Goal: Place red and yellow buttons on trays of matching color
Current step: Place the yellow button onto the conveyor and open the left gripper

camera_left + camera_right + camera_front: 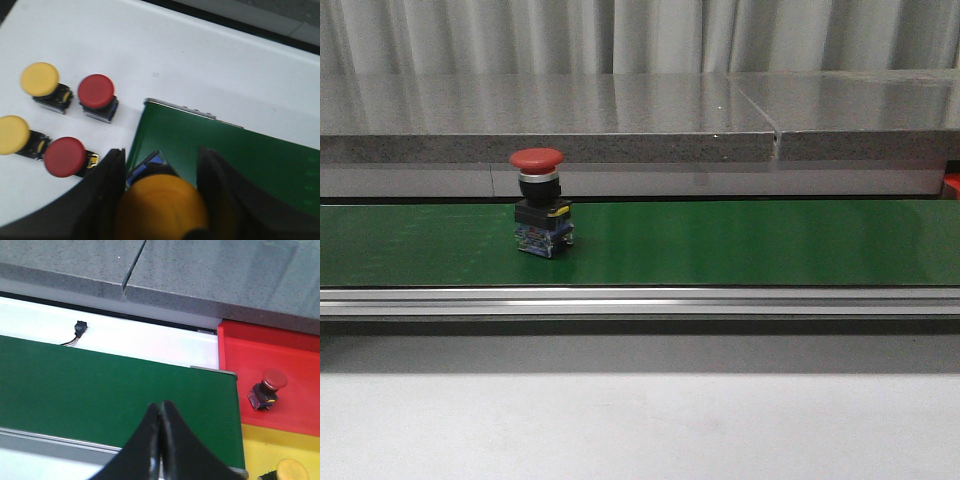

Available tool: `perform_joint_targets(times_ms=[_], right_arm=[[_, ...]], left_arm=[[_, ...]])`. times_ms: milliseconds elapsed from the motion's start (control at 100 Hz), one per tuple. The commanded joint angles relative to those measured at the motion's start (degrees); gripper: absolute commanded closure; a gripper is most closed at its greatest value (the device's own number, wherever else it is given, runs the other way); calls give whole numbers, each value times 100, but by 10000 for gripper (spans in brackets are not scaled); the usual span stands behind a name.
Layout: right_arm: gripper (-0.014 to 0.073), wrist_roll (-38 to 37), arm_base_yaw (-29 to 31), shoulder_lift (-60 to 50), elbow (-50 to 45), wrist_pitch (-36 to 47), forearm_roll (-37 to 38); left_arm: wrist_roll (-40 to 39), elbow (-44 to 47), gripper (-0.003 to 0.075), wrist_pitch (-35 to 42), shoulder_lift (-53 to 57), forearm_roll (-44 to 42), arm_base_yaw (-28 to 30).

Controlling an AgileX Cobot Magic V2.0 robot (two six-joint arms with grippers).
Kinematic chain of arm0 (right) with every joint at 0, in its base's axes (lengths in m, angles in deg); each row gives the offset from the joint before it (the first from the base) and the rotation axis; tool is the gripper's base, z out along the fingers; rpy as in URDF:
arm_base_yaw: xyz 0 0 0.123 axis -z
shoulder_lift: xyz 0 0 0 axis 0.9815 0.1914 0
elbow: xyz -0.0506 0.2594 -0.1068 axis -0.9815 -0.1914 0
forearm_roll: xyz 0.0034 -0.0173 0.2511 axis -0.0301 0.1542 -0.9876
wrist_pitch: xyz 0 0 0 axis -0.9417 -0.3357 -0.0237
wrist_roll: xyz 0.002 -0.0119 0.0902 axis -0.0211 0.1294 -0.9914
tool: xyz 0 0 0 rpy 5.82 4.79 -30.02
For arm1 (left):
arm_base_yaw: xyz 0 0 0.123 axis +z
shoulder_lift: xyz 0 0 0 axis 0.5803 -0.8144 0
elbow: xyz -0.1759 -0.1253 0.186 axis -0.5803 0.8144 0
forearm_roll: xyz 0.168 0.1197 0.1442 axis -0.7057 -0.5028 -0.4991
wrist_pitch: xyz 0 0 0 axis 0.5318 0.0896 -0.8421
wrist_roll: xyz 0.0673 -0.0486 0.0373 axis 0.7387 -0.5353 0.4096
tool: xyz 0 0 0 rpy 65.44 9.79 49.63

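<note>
Left gripper point(160, 200) held a yellow button point(160, 210) over the belt's point(240, 160) end; right gripper point(160, 440) pinched empty; careless release risked toppling it off the edge.

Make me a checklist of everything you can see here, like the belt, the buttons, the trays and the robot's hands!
Surface: long green conveyor belt with a white table beside it.
Job's things: one red mushroom-head button standing upright on the belt; two yellow and two red spare buttons on the white table; red plastic tray holding one red button; yellow plastic tray holding one yellow button.
Clutter: nothing seen.
Grippers: left tool shut on a big yellow button above the belt's end; right tool shut, empty.
Cables: small black plug with wires beside the belt.
Surroundings: grey stone ledge, pale curtain.
</note>
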State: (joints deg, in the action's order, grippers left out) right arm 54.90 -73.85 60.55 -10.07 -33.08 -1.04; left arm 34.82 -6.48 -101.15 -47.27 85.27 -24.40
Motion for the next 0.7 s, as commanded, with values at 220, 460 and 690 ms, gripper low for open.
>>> perform_joint_targets(times_ms=[220, 460, 690], right_arm=[[662, 70, -11, 11, 130, 399, -12], [662, 70, -11, 11, 130, 399, -12], [662, 70, -11, 11, 130, 399, -12]], left_arm=[[67, -199, 739, 207, -521, 74, -368], [139, -209, 738, 257, -934, 52, -368], [448, -254, 541, 239, -957, 215, -368]])
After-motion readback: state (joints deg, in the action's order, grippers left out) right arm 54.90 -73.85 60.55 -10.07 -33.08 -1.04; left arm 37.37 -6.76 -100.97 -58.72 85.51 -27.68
